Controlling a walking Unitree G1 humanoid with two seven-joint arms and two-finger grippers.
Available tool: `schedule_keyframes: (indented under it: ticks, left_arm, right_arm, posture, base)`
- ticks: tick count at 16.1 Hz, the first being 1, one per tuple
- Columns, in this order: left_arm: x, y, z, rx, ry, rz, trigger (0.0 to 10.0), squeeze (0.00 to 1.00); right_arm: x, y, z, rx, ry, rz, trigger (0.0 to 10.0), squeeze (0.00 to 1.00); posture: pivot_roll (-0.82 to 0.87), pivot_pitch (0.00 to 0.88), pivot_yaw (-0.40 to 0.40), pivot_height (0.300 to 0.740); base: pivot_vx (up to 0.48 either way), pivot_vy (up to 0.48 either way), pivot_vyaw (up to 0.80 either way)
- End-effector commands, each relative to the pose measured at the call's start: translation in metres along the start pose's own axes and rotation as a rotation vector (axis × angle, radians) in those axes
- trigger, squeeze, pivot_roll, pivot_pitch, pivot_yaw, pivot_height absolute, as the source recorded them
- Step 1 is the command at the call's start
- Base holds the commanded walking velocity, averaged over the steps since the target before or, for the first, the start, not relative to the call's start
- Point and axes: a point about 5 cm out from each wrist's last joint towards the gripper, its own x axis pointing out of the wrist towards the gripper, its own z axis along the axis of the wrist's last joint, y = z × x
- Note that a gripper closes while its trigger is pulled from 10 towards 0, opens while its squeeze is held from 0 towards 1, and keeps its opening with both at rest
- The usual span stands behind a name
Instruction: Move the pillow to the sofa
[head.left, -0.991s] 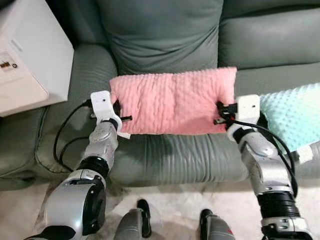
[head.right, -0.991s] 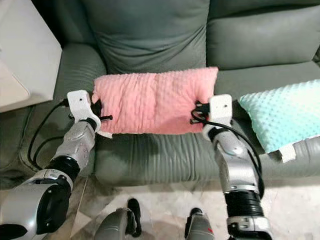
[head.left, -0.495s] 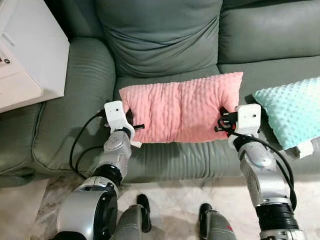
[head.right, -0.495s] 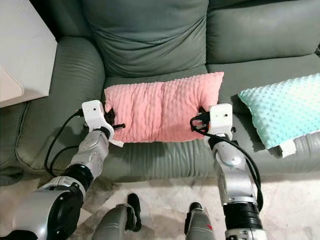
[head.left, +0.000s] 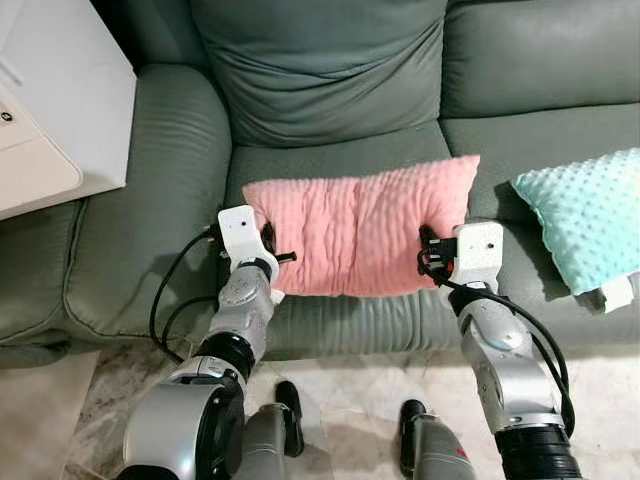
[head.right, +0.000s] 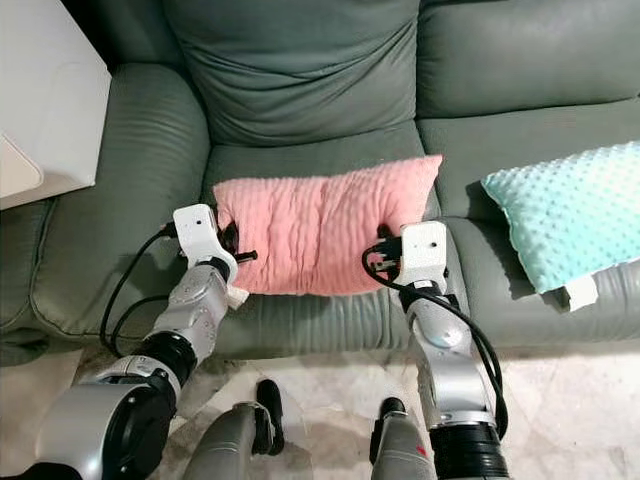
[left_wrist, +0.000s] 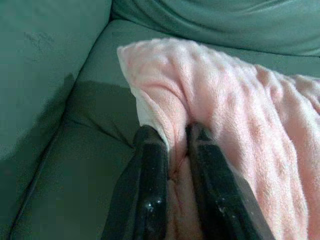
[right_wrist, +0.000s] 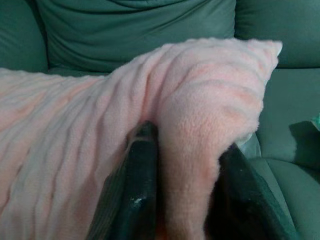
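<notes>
I am standing in a home living room. The evidence is a green-grey leather sofa (head.left: 150, 190) with a padded armrest, seat cushions and a loose back cushion (head.left: 320, 65) resting against its backrest. Two soft throw pillows are here: a pink pillow (head.left: 360, 235) held in both my grippers over the seat and a mint-green pillow (head.left: 590, 215) lying on it. The floor (head.left: 340, 385) before the sofa is pale marble-pattern tile. A white cabinet (head.left: 50, 100) stands beside the armrest.

You've got a pink dimpled fleece pillow (head.left: 358, 237) held over a grey-green leather sofa (head.left: 330, 75), a mint dotted fleece pillow (head.left: 590, 220), black fingers (left_wrist: 150, 190), and a white box-shaped cabinet (head.left: 50, 100).
</notes>
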Motion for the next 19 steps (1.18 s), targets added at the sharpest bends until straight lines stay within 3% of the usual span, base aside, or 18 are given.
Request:
schedule_keyframes:
  ticks: [1,12,15,16,19]
  left_arm:
    - [-0.004,0.006,-0.012,-0.008,0.025,0.026,10.0,1.00]
    - [-0.014,0.011,-0.032,0.014,0.059,-0.009,10.0,1.00]
    - [-0.018,0.026,-0.037,0.057,0.098,-0.035,10.0,1.00]
    - [-0.023,0.038,-0.044,0.069,0.119,-0.037,10.0,1.00]
    - [-0.039,0.057,-0.059,0.136,0.163,-0.064,10.0,1.00]
  right_arm:
    - [-0.002,0.006,0.002,0.000,-0.017,0.016,10.0,1.00]
    - [-0.014,0.010,-0.003,-0.002,0.013,-0.016,10.0,1.00]
    - [-0.020,0.008,-0.012,-0.071,0.085,-0.035,10.0,1.00]
    - [-0.024,0.002,-0.022,-0.097,0.159,-0.080,10.0,1.00]
    - [-0.030,-0.003,-0.029,-0.116,0.211,-0.120,10.0,1.00]
  posture:
    - [-0.02,0.431,0.152,0.740]
    - [-0.01,0.441,0.154,0.740]
    - [0.00,0.442,0.154,0.740]
    - [0.00,0.442,0.153,0.740]
    - [0.00,0.437,0.143,0.740]
  base:
    - [0.000,0.000,0.00]
    - [0.000,0.000,0.00]
    - [0.000,0.000,0.00]
    - [0.000,0.000,0.00]
    - [0.000,0.000,0.00]
